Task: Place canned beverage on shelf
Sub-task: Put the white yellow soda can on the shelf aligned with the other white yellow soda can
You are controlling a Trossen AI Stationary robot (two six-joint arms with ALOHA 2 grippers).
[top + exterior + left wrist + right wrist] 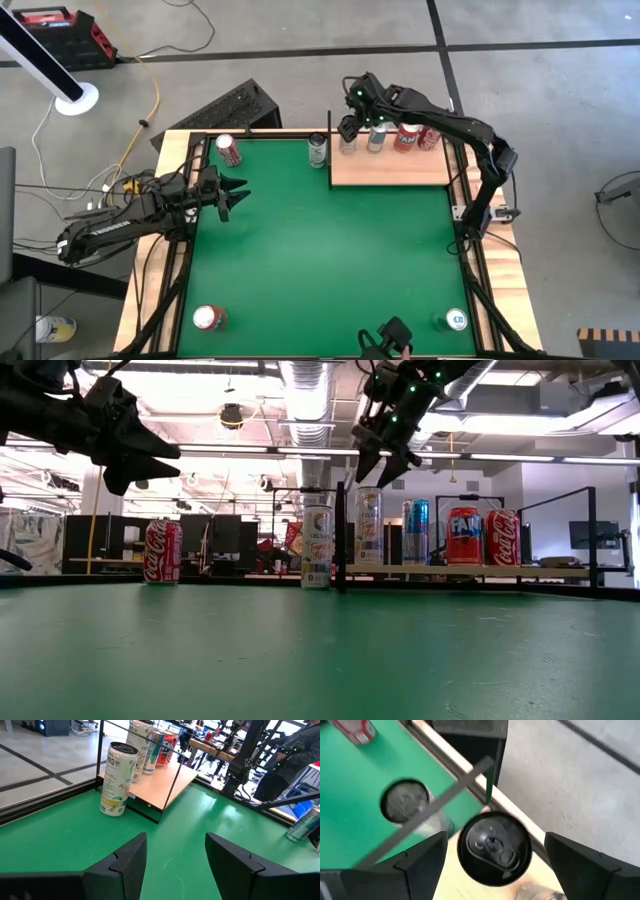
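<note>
Four cans stood upright on the shelf (400,172) at the far right of the green surface (320,250). The leftmost, a pale tall can (368,526), sat at the shelf's left end, directly under the right gripper (385,465). Right wrist view looked straight down on its lid (494,847), centred between the two fingers (420,860), which were spread wide with clear gap either side; nothing gripped. Low view showed the tips just above the can top, not touching. Long axis vertical, in line with the gripper's approach. Looked to me like a placed can, so any next move there would be straight up.

A white can (317,150) stood on the felt just left of the shelf's black rod, off the shelf. Left gripper (232,195) hovered over the left side of the felt, fingers partly open, empty, pointing toward that can; the right gripper was nearer to it.

More cans on the felt: red at far left (228,150), red near left corner (208,318), silver near right corner (456,320). Open lab behind.
</note>
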